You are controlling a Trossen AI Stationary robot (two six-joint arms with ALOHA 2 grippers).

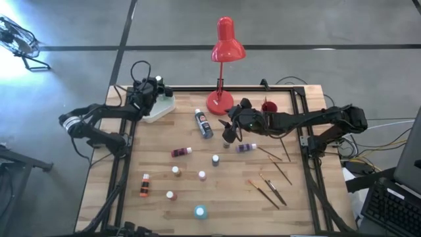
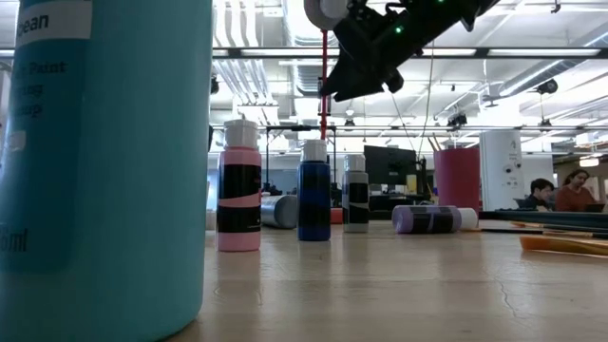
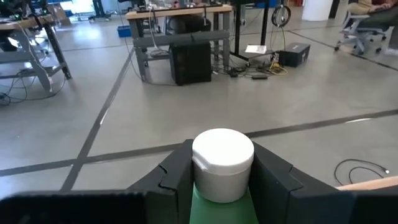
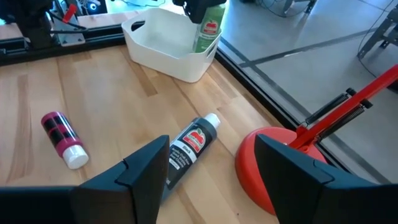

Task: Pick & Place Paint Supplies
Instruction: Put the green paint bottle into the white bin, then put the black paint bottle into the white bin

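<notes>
My left gripper (image 3: 222, 190) is shut on a green, white-capped paint bottle (image 4: 207, 31) over the white bin (image 4: 161, 43) at the table's far left (image 1: 161, 108). My right gripper (image 4: 214, 180) hovers open above mid-table (image 1: 230, 131), touching nothing. Below and ahead of it a dark blue bottle (image 4: 189, 146) lies on its side. A magenta bottle (image 1: 181, 152) and a purple bottle (image 2: 432, 218) lie flat too. Several small bottles stand upright toward the near edge. Thin paintbrushes (image 1: 270, 191) lie on the wood at the near right. My left gripper pinches the green bottle between its two fingers just under the white cap (image 3: 222, 202), one finger on each side. The bottle hangs roughly upright below the fingers, its lower end (image 4: 202, 48) down behind the bin's rim. Whether it touches the bin's floor I cannot tell.
A red desk lamp (image 1: 223, 59) stands at the far middle, its base (image 4: 273, 162) right beside my right gripper. A red cup (image 1: 268, 106) stands to the lamp's right. A teal bottle (image 1: 200, 211) stands at the near edge. Black rails frame the tabletop.
</notes>
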